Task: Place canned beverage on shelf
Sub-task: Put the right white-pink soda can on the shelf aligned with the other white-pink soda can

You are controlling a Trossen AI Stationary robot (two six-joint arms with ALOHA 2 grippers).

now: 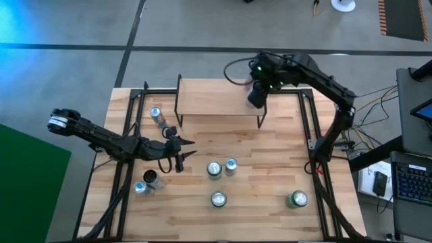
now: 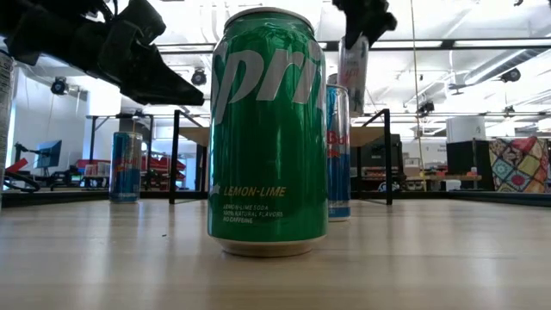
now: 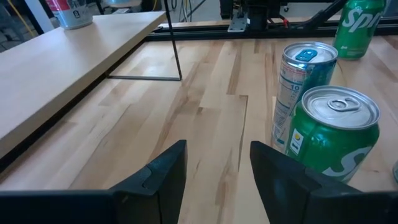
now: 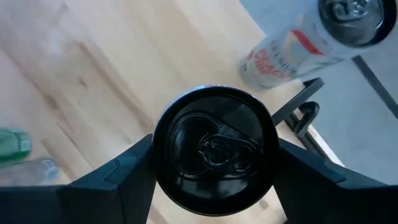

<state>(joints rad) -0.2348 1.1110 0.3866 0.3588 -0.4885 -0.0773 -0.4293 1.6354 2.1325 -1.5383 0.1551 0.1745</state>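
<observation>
High view: right gripper [image 1: 256, 94] above the shelf [image 1: 216, 98], near its right end, clenched on a black-topped can [image 4: 212, 148] held upright. Right wrist view: fingers [image 4: 124, 177] pressed against both sides of that can. Left gripper [image 1: 183, 150] hovering over the surface [image 1: 263, 196], fingers spread and holding nothing, beside a green can [image 3: 333, 140] and slim can [image 3: 301, 78].

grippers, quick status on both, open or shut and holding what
Left gripper: open, empty, over the table.
Right gripper: shut on a black-topped can above the shelf.
</observation>
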